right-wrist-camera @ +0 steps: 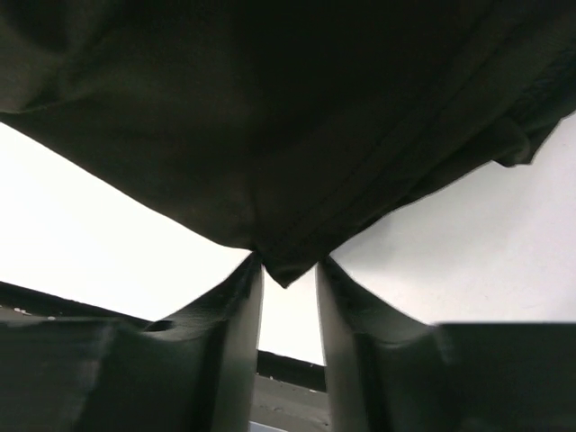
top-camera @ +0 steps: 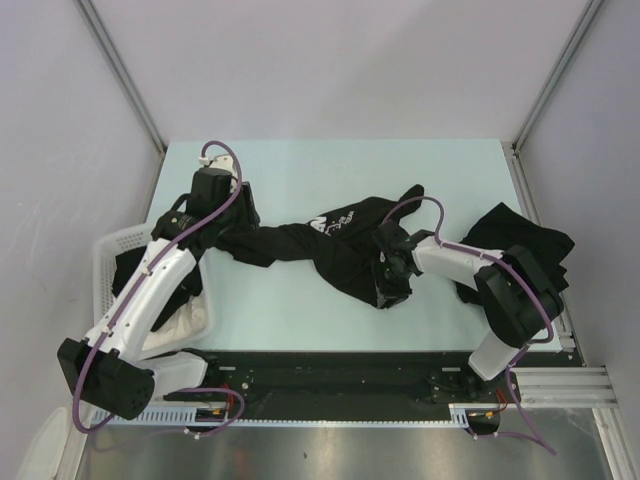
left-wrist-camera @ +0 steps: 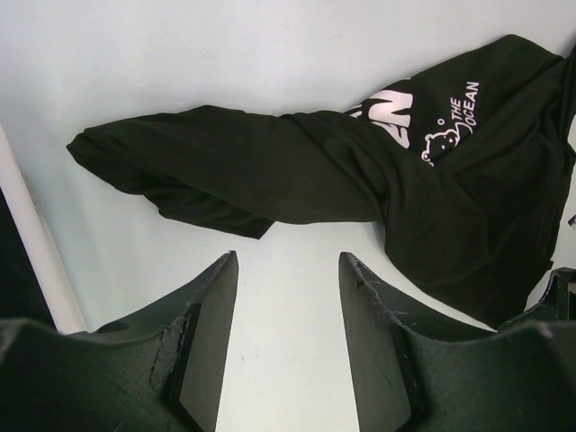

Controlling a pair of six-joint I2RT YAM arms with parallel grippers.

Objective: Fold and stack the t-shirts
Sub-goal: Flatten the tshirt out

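Checking right wrist, not top: shirt (right-wrist-camera: 288,135) corner sits between narrow jaws of right gripper (right-wrist-camera: 288,279), grip unclear. Meanwhile left gripper (left-wrist-camera: 288,261) hangs open, empty.

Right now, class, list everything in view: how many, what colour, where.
printed t-shirt: one, black with white lettering, table's middle
t-shirt heap: count unclear, black, table's right edge
basket: one, white, left edge, dark clothes inside
cloth: one, white, in the basket
table: one, pale blue
arms: two, white and black, near edge
left pincer: one, black, open, empty
right pincer: one, black, closing on the printed t-shirt's corner
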